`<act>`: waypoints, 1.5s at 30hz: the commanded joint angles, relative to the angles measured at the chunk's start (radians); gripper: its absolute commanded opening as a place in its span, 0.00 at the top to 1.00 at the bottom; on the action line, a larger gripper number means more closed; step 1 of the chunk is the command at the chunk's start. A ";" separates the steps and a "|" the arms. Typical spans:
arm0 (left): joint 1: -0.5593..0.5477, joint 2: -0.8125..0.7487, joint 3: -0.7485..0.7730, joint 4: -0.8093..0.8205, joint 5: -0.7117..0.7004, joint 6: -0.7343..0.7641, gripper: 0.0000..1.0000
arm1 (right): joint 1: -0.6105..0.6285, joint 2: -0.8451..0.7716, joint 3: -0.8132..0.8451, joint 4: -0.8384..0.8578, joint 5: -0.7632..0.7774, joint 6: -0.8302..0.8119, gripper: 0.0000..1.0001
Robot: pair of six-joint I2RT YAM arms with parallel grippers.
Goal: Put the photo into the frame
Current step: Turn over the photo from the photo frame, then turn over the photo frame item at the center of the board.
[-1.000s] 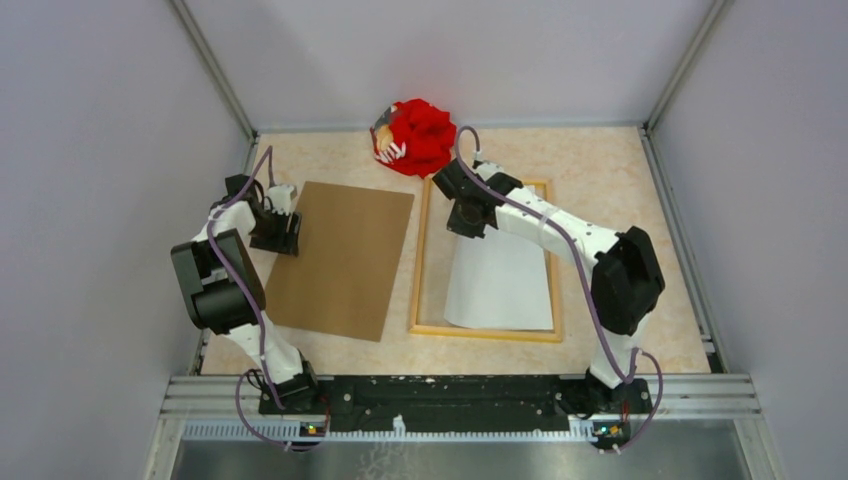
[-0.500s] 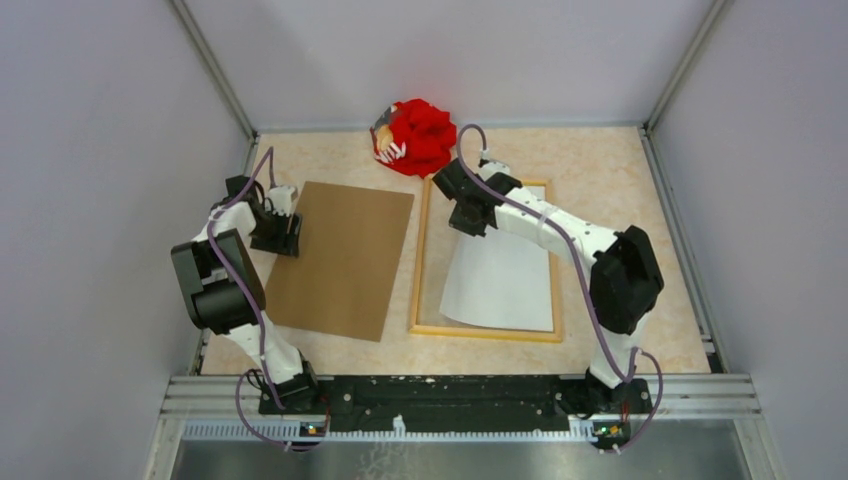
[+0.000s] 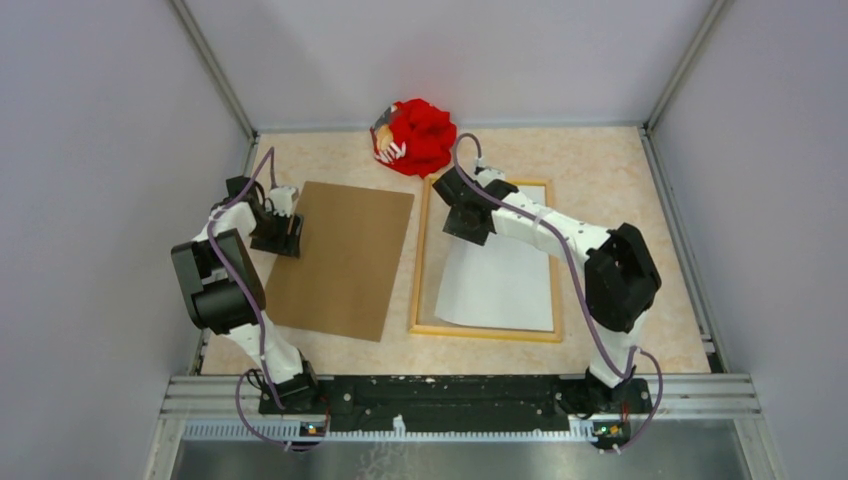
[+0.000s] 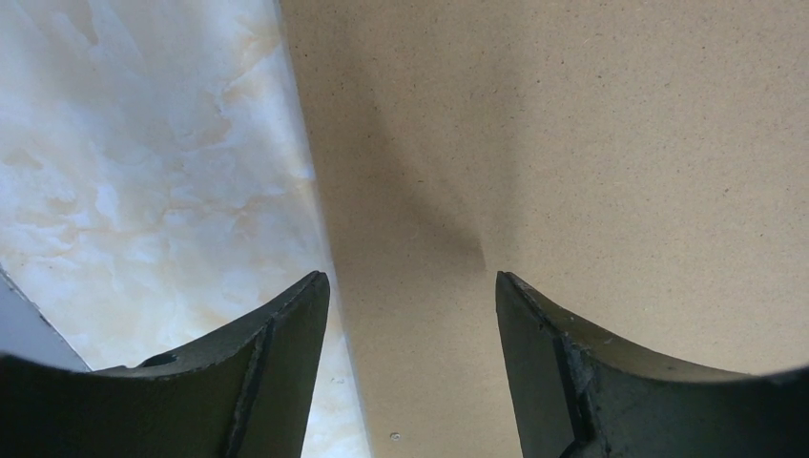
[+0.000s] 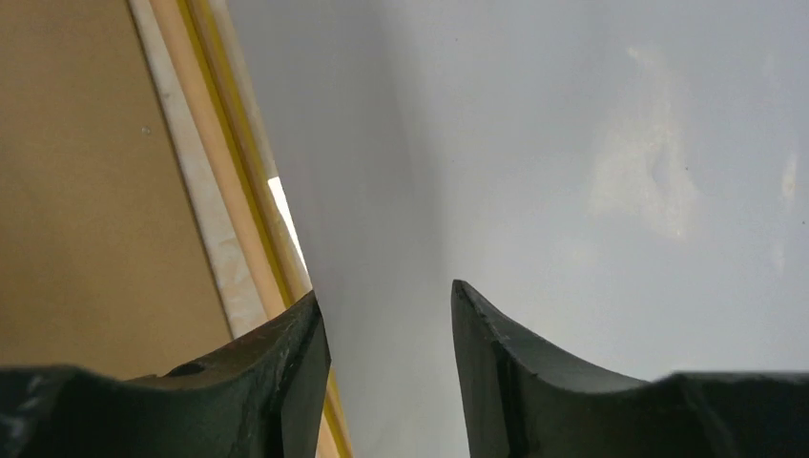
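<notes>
The frame (image 3: 485,332) lies flat on the table right of centre, wood-coloured side up, with a yellow strip along its inner edge (image 5: 243,191). The photo (image 3: 495,285) rests inside it, its plain white back (image 5: 572,143) facing up and the printed side hidden. My right gripper (image 3: 468,228) hovers over the photo's far left part, open, its jaws (image 5: 386,305) apart with nothing between them. The arm covers the photo's far edge. My left gripper (image 3: 285,232) is open over the left edge of the brown board (image 4: 572,143), holding nothing.
The brown backing board (image 3: 345,258) lies left of the frame, almost touching it. A red crumpled object (image 3: 415,135) sits at the back centre against the wall. Marbled tabletop (image 4: 143,172) shows left of the board. Enclosure walls ring the table.
My right gripper has opened and let go of the photo, which has settled flatter and spread left inside the frame. The left arm has barely moved.
</notes>
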 commanded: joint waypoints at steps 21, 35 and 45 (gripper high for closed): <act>-0.005 -0.031 0.026 -0.018 0.030 0.015 0.29 | -0.004 -0.052 -0.052 0.112 -0.099 -0.110 0.15; 0.018 -0.020 0.077 -0.050 0.036 0.029 0.29 | 0.037 -0.073 -0.076 0.258 -0.173 -0.104 0.14; 0.080 0.022 0.220 -0.052 -0.036 0.053 0.28 | 0.180 0.195 0.174 0.286 -0.230 -0.060 0.13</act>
